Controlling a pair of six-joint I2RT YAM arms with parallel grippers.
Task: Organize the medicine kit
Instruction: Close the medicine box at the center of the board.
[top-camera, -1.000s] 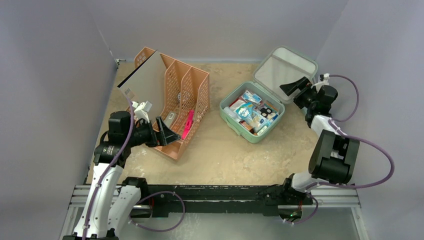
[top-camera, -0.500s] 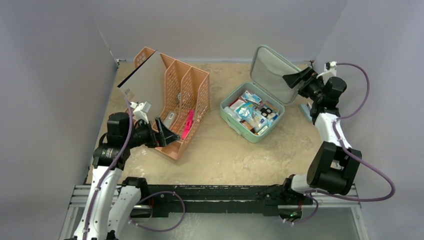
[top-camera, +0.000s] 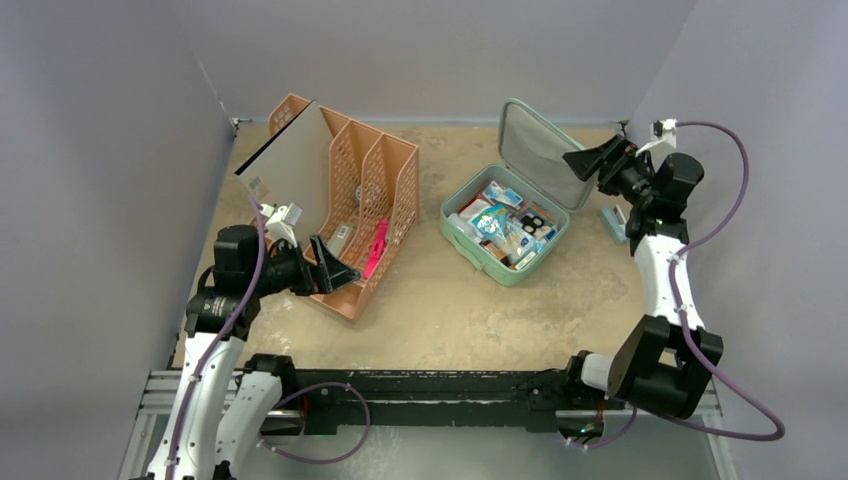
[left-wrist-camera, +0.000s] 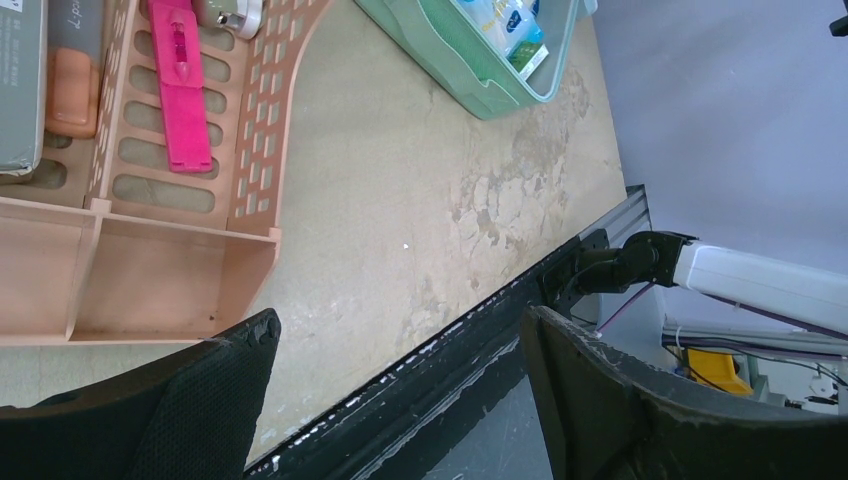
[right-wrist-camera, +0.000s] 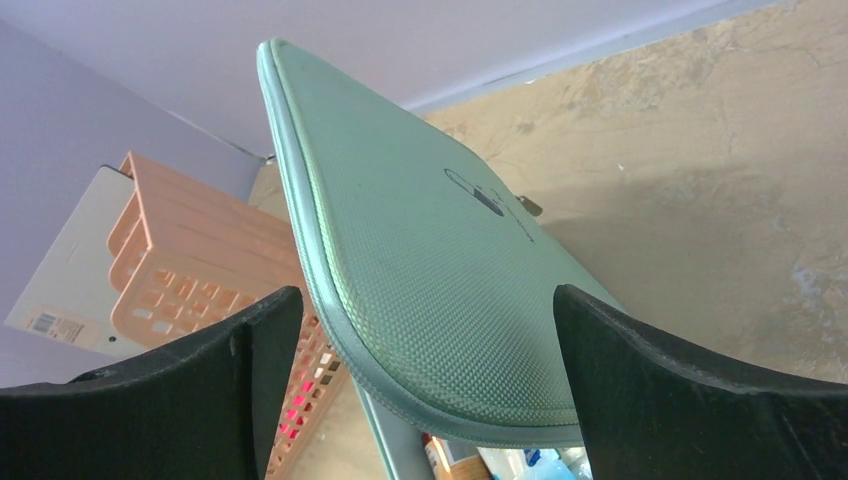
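Spread wide and holding nothing, the right arm's fingers (top-camera: 587, 158) sit at the outer shell of the hinged lid (top-camera: 533, 143) of the mint-green soft medicine case (top-camera: 463, 243). The right wrist view shows that textured shell (right-wrist-camera: 430, 280) filling the gap between the two black fingers (right-wrist-camera: 690, 390); I cannot tell whether they touch it. The case stands on the table (top-camera: 450, 310) right of centre, its tray full of small packets (top-camera: 505, 225), well apart from the orange mesh file rack (top-camera: 365, 195). The left arm's fingers (top-camera: 335, 270) are just as wide open and empty, hanging by the rack's near end, where a flat pink piece (left-wrist-camera: 180, 90) lies in a slot. The likeliest trouble is the push itself. Nothing clamps the lid, so its rounded edge could slide off the fingers and drop back or slam forward. Nothing braces the light case either, so a sideways shove may skate it across the table toward the rack. The packets look heaped near the rim and could keep the lid from seating flat or get pinched in the zipper line. A second ago the lid lay tilted well back with its grey lining broadly in view; it now stands much steeper and looks narrower from above. The right arm has lifted and stretched out behind it, uncovering a small pale-blue object (top-camera: 612, 222) on the table. The left arm has not moved.
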